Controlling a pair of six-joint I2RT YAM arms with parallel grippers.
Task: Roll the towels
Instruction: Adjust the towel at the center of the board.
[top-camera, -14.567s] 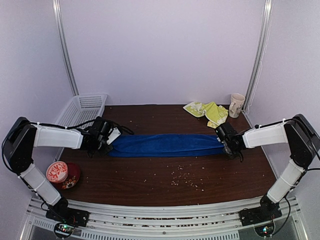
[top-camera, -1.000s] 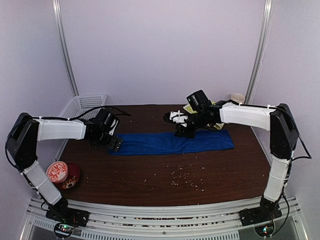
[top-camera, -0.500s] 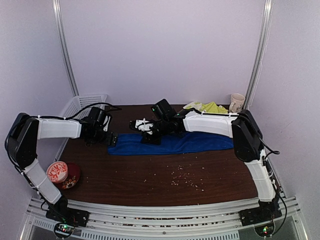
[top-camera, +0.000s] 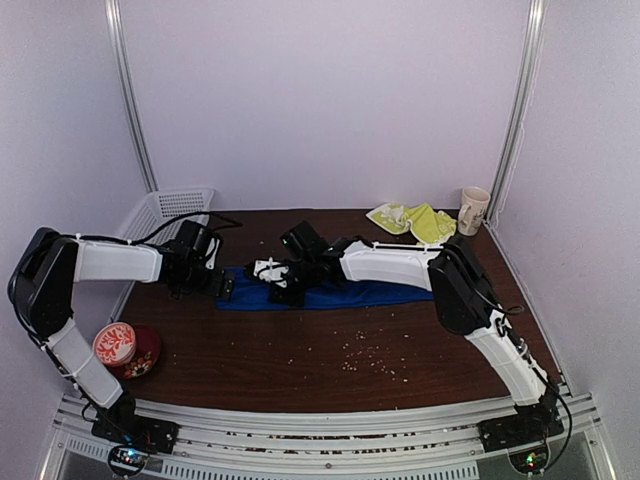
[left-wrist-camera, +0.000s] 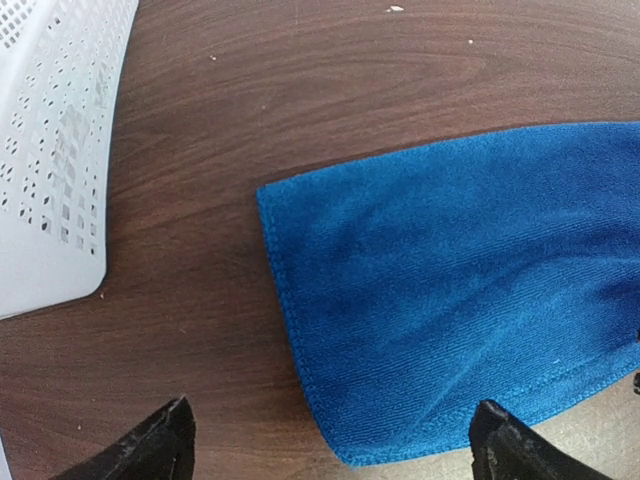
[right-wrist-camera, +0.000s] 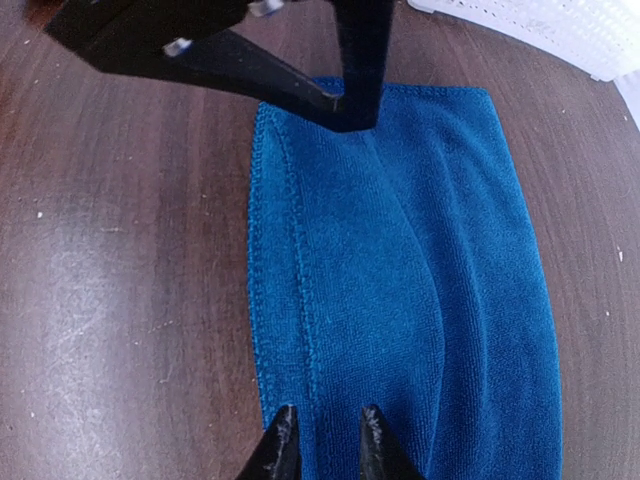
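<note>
The royal-blue towel (top-camera: 350, 294) lies flat as a long strip across the table's middle. My left gripper (top-camera: 222, 282) hovers wide open at its left end; in the left wrist view the towel's corner (left-wrist-camera: 440, 290) lies between the spread tips of that gripper (left-wrist-camera: 335, 450). My right arm reaches far left, its gripper (top-camera: 272, 283) low over the towel (right-wrist-camera: 400, 270) near that end. That right gripper (right-wrist-camera: 327, 445) shows a narrow gap over the hem, nothing pinched. The left gripper's fingers (right-wrist-camera: 250, 75) show ahead of it. The yellow-green towel (top-camera: 412, 222) lies crumpled at the back right.
A white basket (top-camera: 165, 213) stands at the back left, close to the towel's end (left-wrist-camera: 50, 150). A mug (top-camera: 472, 210) stands at the back right beside the yellow-green towel. A red bowl (top-camera: 125, 348) sits front left. Crumbs (top-camera: 370, 360) dot the front of the table.
My right arm has swept left along the blue towel, from its middle to near its left end, and its jaws have opened a little. The left gripper has barely shifted and has opened wide.
</note>
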